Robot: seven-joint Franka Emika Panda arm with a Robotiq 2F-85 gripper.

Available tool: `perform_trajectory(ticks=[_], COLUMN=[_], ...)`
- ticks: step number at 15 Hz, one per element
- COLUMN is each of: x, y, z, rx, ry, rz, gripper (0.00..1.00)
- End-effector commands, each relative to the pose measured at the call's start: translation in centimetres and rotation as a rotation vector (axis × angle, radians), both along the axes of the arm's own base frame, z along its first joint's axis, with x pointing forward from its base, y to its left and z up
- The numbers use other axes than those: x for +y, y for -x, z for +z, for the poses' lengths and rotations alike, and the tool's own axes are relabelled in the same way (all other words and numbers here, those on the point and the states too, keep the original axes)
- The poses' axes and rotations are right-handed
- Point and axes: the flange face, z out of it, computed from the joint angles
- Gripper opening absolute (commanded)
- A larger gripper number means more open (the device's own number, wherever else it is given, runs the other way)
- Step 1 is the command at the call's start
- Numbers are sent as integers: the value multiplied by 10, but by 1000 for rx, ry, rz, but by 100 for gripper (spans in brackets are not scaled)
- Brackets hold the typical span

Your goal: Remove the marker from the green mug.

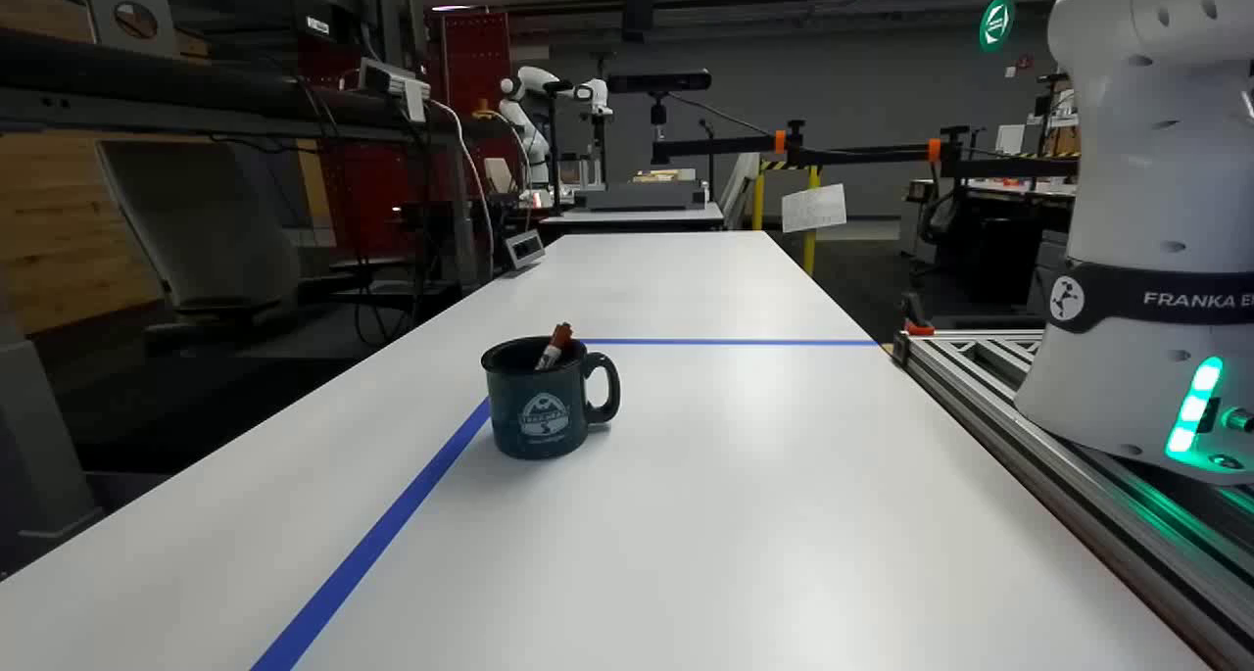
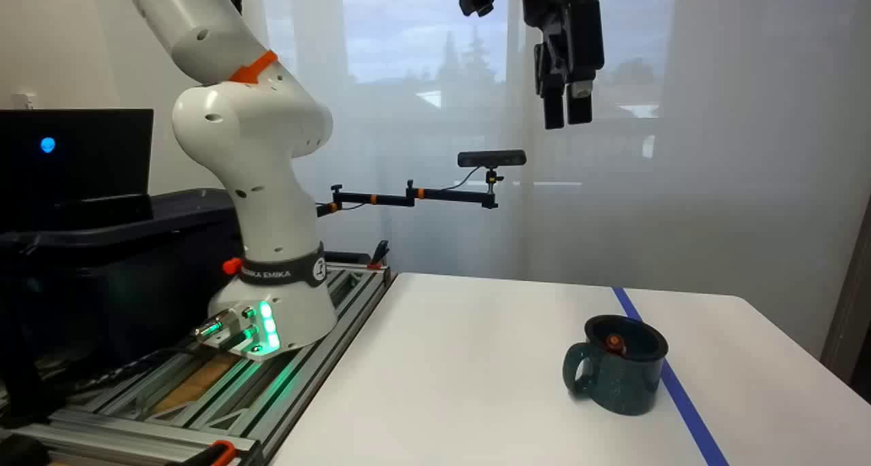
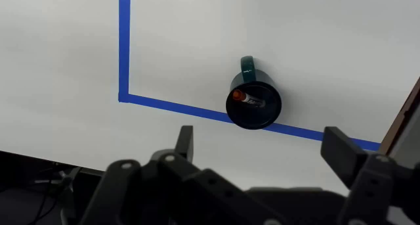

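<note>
The green mug (image 1: 519, 411) stands upright on the white table, its handle to the right and a pale logo on its side. It also shows in an exterior view (image 2: 622, 388) and in the wrist view (image 3: 256, 117). The marker (image 1: 554, 346) leans inside the mug, its orange-red cap sticking up near the rim. In an exterior view only the cap end of the marker (image 2: 615, 344) shows. In the wrist view the marker (image 3: 247, 98) lies slanted across the mug's opening, cap to the left. My gripper (image 2: 567, 109) hangs high above the table. In the wrist view the gripper (image 3: 258, 133) is wide open and empty.
Blue tape (image 3: 183, 108) marks lines on the white table (image 1: 764, 514), and the mug stands over one line. A small grey device (image 1: 524, 249) sits at the table's edge. A camera on a jointed arm (image 2: 491, 158) stands behind the table.
</note>
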Motion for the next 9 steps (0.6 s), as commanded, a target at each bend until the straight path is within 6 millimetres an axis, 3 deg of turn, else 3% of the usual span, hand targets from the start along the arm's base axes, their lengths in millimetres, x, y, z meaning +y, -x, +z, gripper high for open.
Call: perform_trajectory(ticks=[1, 6, 9], x=[0, 0, -9], y=[0, 0, -18], z=[2, 4, -17], rx=[-1, -5, 25], ry=[0, 0, -8], rz=[0, 0, 101], gripper=[100, 100, 100])
